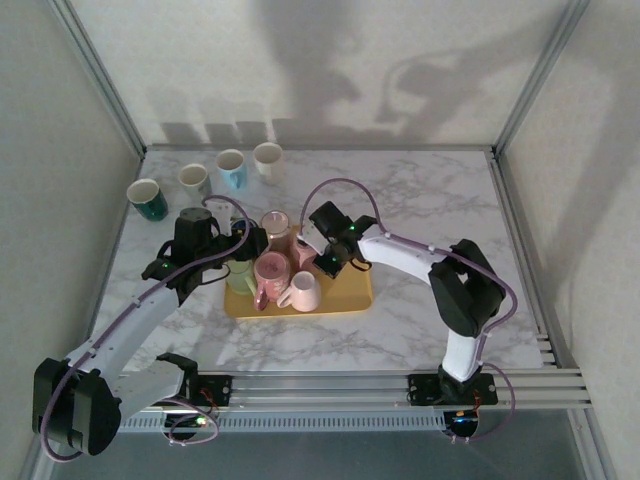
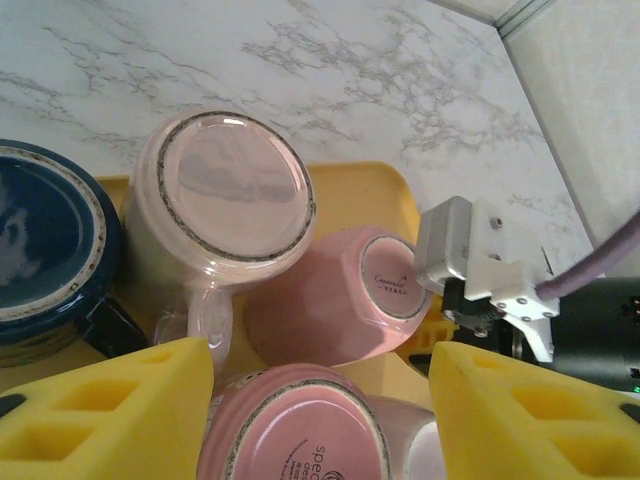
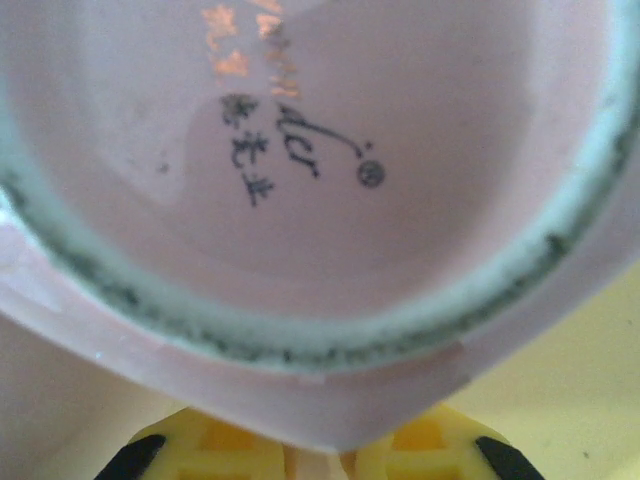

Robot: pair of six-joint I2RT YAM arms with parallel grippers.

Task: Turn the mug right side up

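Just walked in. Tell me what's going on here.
Two robot arms are working over a yellow tray of upside-down mugs. The right gripper is shut at the edge of a pink mug, apparently pinching it to flip it. The left gripper hangs open above the neighbouring mugs, holding nothing. Four upright mugs stand on the table behind.

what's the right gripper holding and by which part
Right gripper pinches the pink mug by a thin part at its side, handle or rim unclear.
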